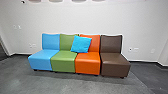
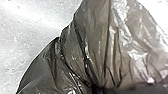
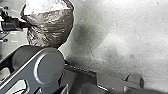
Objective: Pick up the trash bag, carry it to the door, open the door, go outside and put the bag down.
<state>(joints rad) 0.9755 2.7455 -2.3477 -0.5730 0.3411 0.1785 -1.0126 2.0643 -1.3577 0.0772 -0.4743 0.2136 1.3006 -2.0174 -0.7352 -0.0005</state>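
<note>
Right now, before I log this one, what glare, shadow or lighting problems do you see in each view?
Head view: fairly even light, mild sheen on the orange chair. Left wrist view: bright highlights along the creases of the trash bag, pale glare on the floor. Right wrist view: part of the bag looks almost white, with a soft dark patch beside it, probably shadow.

creased trash bag [image 3: 51,27], gathered at the left pincer [image 3: 30,25], gray floor [image 3: 120,37]
</note>
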